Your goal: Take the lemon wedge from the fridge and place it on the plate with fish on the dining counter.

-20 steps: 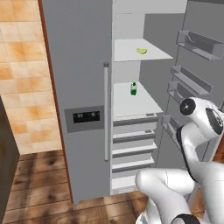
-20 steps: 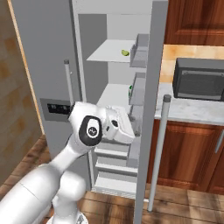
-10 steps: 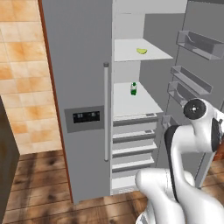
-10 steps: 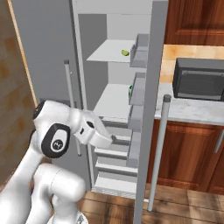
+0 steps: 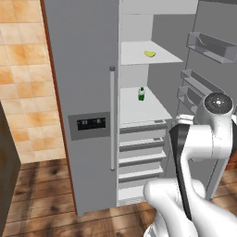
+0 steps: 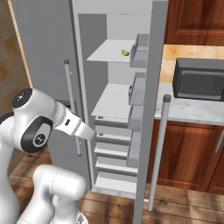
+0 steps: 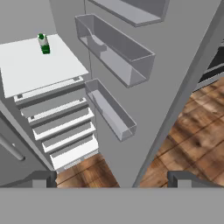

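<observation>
Clearly the job is at its first stage: the fridge (image 5: 83, 92) stands with its right door swung wide, and the reach for the lemon wedge (image 5: 149, 54) has yet to begin. That wedge lies on the upper white shelf (image 5: 139, 53), near the shelf's middle in the left base view, well apart from the arm. One shelf lower stands a small green-and-white bottle (image 5: 141, 94), which is not the target.

From the hand's camera the two dark tips of the jaws (image 7: 109, 179) sit far apart at 6 o'clock, released and with nothing between them. That camera looks down past the door bins (image 7: 116, 48) and the stack of drawers (image 7: 61, 127), with the bottle (image 7: 43, 43) up at 11 o'clock, so the hand seems to be aimed low, below the wedge's shelf.

In my judgement, the next move calls for lifting the hand to the height of the upper shelf, then pointing the jaws into the compartment. Since the wedge is tiny, the tips will need to straddle it closely before closing, and the open door's bins should be kept clear on the way in.
</observation>
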Robot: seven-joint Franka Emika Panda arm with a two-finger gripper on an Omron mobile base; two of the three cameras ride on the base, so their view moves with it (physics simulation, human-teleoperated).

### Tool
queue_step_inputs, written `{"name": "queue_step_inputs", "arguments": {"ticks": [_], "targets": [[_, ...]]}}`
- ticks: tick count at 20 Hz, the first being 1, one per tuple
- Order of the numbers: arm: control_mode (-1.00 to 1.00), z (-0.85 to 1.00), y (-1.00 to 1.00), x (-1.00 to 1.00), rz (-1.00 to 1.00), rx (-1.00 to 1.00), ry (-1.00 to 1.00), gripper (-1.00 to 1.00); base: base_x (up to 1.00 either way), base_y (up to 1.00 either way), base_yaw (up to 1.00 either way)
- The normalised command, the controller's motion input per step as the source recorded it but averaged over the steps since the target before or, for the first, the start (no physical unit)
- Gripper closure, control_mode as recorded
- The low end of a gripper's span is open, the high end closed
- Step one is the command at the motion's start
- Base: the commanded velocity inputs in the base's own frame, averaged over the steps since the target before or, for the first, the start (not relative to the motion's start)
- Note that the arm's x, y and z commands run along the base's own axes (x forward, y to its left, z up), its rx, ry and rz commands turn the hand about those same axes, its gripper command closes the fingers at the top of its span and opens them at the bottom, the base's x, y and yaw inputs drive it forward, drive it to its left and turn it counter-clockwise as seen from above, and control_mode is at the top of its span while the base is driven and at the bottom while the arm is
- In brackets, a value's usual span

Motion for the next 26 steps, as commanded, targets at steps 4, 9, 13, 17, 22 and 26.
{"name": "queue_step_inputs", "arguments": {"ticks": [4, 9, 13, 17, 22, 26], "targets": [[-1.0, 0.0, 0.48, 0.0, 0.17, 0.13, -0.34, -1.0, 0.0, 0.0, 0.0], [-1.0, 0.0, 0.06, 0.0, 0.03, 0.03, -0.1, -1.0, 0.0, 0.0, 0.0], [-1.0, 0.0, 0.0, 0.0, 0.0, 0.0, 0.0, -1.0, 0.0, 0.0, 0.0], [-1.0, 0.0, 0.0, 0.03, 0.0, 0.0, 0.0, -1.0, 0.0, 0.0, 0.0], [-1.0, 0.0, 0.0, 0.0, 0.0, 0.0, 0.0, -1.0, 0.0, 0.0, 0.0], [1.0, 0.0, 0.0, 0.04, 0.0, 0.0, 0.0, -1.0, 0.36, -0.04, 0.0]]}}
